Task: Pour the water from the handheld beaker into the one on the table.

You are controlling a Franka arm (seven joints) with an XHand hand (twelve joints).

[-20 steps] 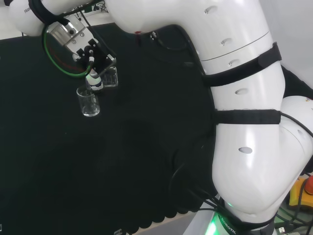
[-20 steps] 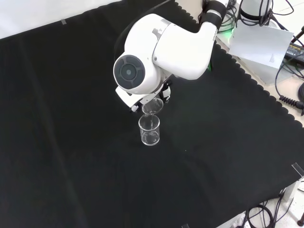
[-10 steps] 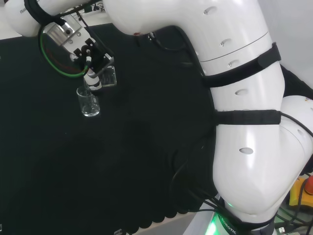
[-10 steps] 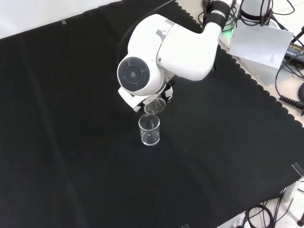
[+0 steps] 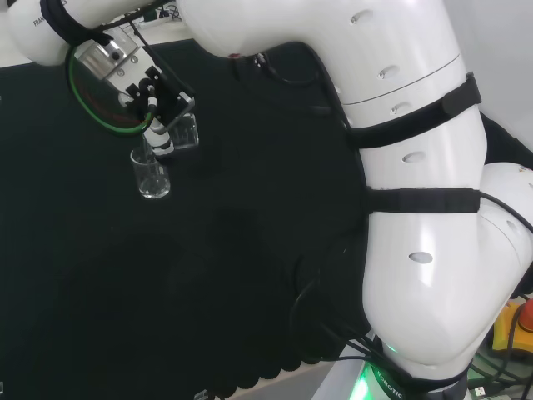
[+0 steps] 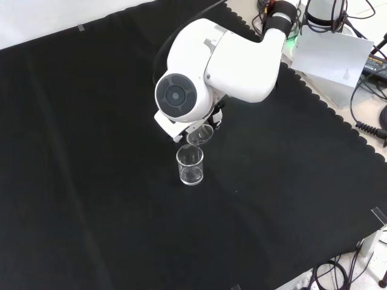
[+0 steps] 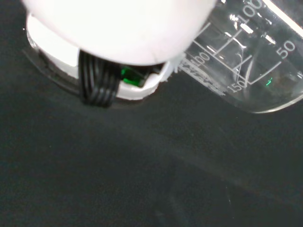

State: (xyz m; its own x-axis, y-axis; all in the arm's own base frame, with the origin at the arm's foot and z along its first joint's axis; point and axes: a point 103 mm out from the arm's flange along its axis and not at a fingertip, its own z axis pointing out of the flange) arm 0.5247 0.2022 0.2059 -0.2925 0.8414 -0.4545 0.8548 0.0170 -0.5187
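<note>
- Black cloth (image 6: 91, 199): covers the bench, scalloped edge at the front view's right, with small tape tabs at its edges.
- Table beaker (image 6: 190, 165): clear, upright on the cloth near the middle.
- Handheld beaker (image 5: 186, 131): clear, tilted, its mouth just above the table beaker's rim.
- Hand (image 5: 155, 102): black and white, fingers curled round the handheld beaker.
- Arm link (image 6: 211, 60): white, round grey cap, above both beakers.
- Cables (image 6: 363, 124): off the cloth, front view's right.
</note>
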